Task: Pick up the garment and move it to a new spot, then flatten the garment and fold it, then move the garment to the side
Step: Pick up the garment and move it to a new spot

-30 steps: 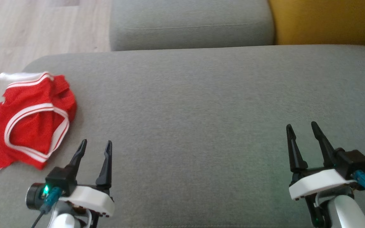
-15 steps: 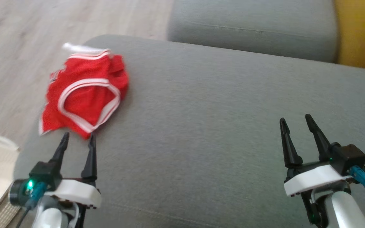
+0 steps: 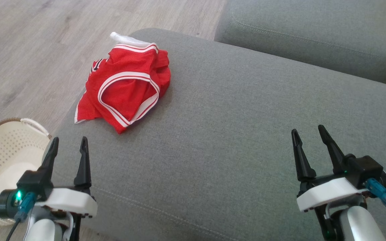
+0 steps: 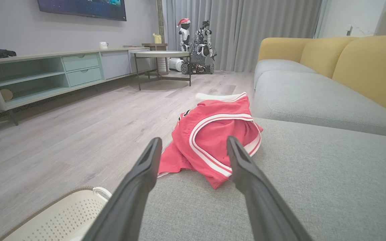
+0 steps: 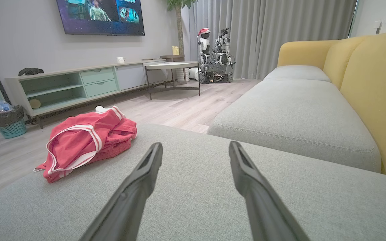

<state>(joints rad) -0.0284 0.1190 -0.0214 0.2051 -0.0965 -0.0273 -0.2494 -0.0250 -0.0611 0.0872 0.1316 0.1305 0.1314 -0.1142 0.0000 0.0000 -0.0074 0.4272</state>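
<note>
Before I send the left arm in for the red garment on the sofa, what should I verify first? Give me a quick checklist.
1. The left end effector open, holding nothing: ok.
2. The right end effector open, holding nothing: ok.
3. The red mesh garment with white trim in view, crumpled, untouched: ok.
4. Garment wholly on the grey fabric sofa cushion: not ok, its left corner seems to overhang the edge.
5. Cushion between the left end effector and garment free: ok.
6. The cream perforated plastic basket on the floor, off the reach line: ok.
</note>
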